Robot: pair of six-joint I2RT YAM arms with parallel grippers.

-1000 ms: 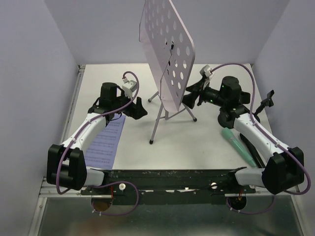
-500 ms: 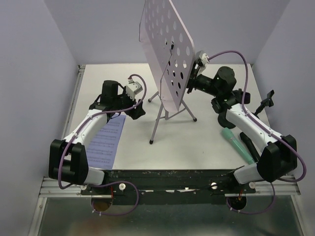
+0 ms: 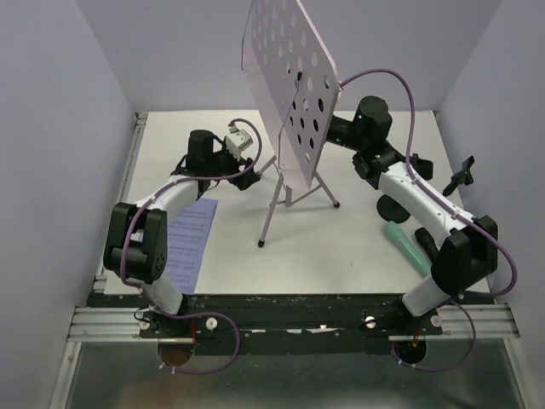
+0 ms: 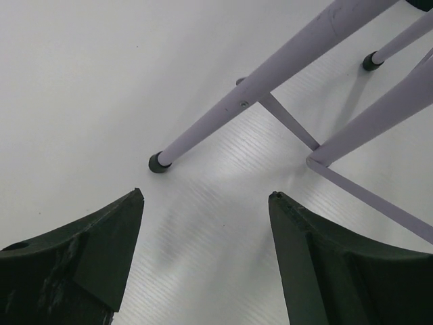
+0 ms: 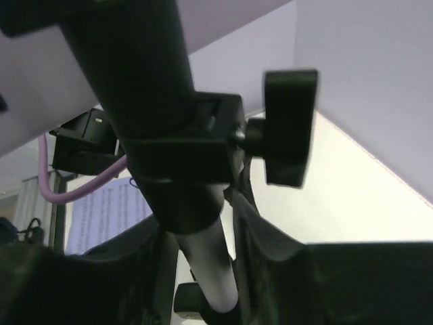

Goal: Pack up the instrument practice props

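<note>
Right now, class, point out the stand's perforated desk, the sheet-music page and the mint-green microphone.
perforated desk [image 3: 291, 169]: top external view, solid lower part.
sheet-music page [image 3: 191, 243]: top external view, its middle.
mint-green microphone [image 3: 398, 236]: top external view, its body.

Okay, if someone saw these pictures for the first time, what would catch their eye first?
The pale perforated desk on its silver tripod towers mid-table, tilted. The right gripper straddles the pole near the black clamp, while the left gripper hangs open by a tripod foot.
</note>
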